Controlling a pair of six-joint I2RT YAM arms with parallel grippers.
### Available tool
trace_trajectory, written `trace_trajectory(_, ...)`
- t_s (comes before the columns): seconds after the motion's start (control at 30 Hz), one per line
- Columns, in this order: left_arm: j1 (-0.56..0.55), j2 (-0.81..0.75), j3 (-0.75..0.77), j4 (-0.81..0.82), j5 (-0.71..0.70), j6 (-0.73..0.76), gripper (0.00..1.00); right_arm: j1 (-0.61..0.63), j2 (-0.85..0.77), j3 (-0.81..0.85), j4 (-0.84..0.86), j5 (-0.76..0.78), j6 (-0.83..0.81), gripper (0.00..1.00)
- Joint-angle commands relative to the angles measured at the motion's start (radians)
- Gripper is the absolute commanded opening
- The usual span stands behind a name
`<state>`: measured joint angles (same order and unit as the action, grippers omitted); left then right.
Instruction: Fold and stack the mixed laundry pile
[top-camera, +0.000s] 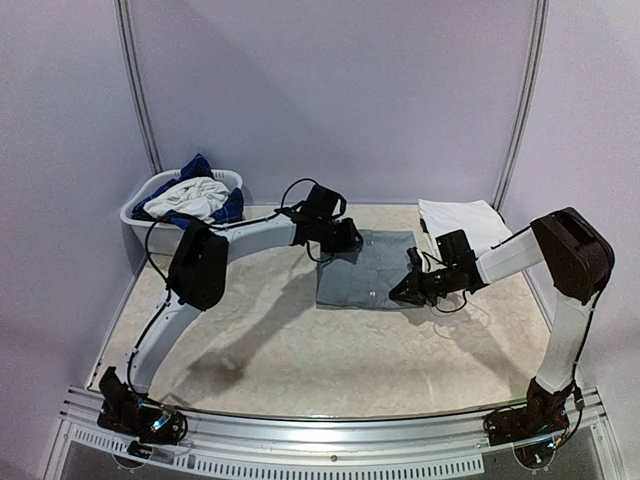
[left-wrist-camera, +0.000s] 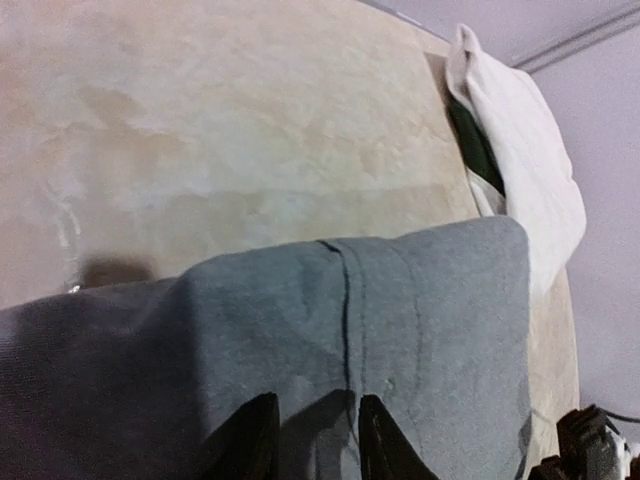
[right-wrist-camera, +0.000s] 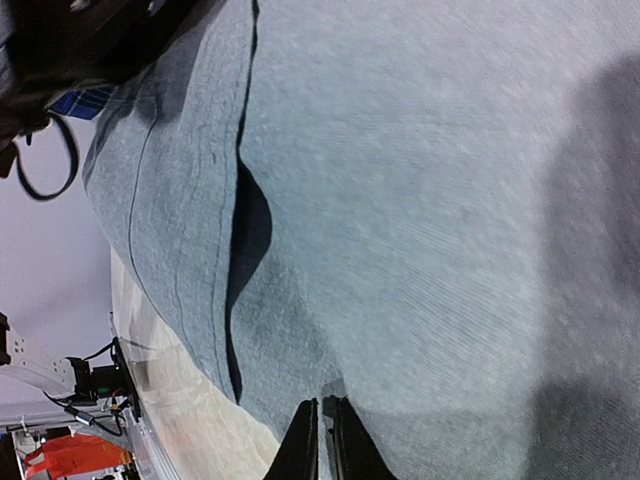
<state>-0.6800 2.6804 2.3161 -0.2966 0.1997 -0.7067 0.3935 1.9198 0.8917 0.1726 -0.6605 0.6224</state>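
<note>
Grey T-shirt (top-camera: 365, 270) let go by left end effector (top-camera: 350, 246), gripped low by right end effector (top-camera: 403, 290).

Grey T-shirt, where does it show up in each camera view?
Top external: the grey T-shirt lies at the middle of the tan table.
Left wrist: the grey T-shirt fills the lower half.
Right wrist: the grey T-shirt covers nearly the whole picture.
Shared landmark: the tan table, bare beside it in all three.
</note>
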Motion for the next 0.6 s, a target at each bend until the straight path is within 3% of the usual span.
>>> trace_trajectory(0.0, 0.028, 0.035, 0.018, -0.043, -0.136, -0.102, 0.29, 0.002, -0.013, -0.024, -0.046, 0.043, -0.019, 0.07)
trace_trajectory(0.13, 0.039, 0.010, -0.004, -0.044, -0.176, -0.115, 0.30, 0.001, -0.054, -0.011, -0.096, 0.048, -0.025, 0.07)
trace_trajectory(0.33, 0.012, -0.147, -0.097, -0.036, -0.185, 0.009, 0.38, 0.014, -0.157, 0.108, -0.246, 0.054, -0.048, 0.10)
trace_trajectory(0.47, -0.013, -0.297, -0.214, -0.021, -0.172, 0.088, 0.45, 0.021, -0.188, 0.243, -0.297, 0.054, -0.049, 0.22)
trace_trajectory(0.57, -0.023, -0.383, -0.311, 0.008, -0.140, 0.120, 0.47, 0.020, -0.159, 0.348, -0.292, 0.037, -0.030, 0.24)
